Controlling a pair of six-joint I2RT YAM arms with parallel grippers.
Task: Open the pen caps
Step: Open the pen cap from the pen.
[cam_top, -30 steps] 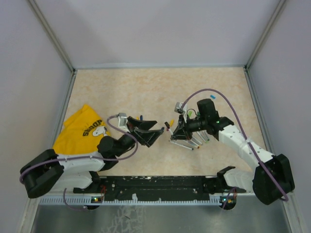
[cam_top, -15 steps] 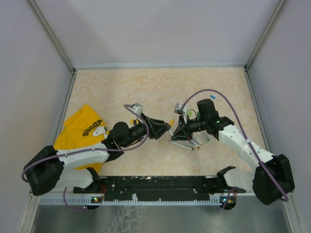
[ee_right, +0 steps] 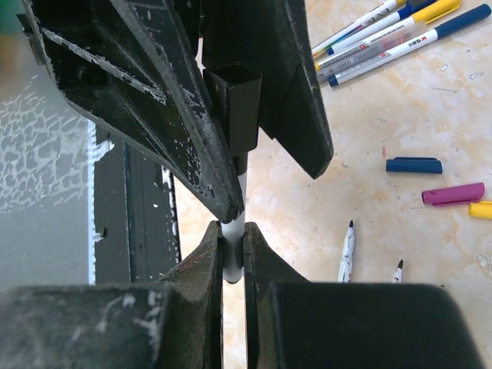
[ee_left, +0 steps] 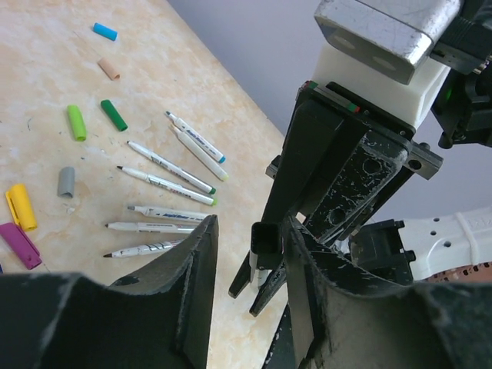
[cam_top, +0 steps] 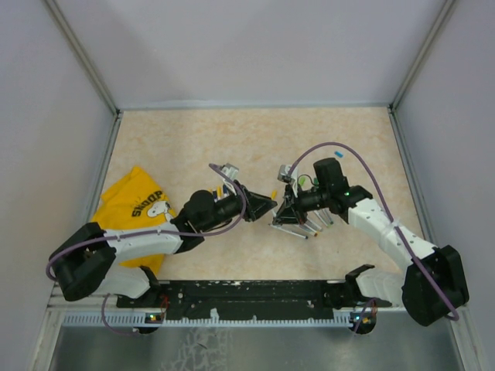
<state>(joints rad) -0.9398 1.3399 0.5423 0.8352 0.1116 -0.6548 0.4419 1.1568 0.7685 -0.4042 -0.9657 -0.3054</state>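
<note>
Between scuffed left fingers [ee_left: 184, 296], square black cap [ee_left: 266, 243]

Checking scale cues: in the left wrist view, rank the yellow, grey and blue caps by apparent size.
1. yellow cap
2. grey cap
3. blue cap
Blue lies farthest from the camera and yellow nearest, so their real sizes may be closer.

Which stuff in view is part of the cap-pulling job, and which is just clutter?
Job: held pen, black cap on it, left fingers, right fingers, capped pens waiting, uncapped pens, loose caps.
Lying about: yellow cloth.
</note>
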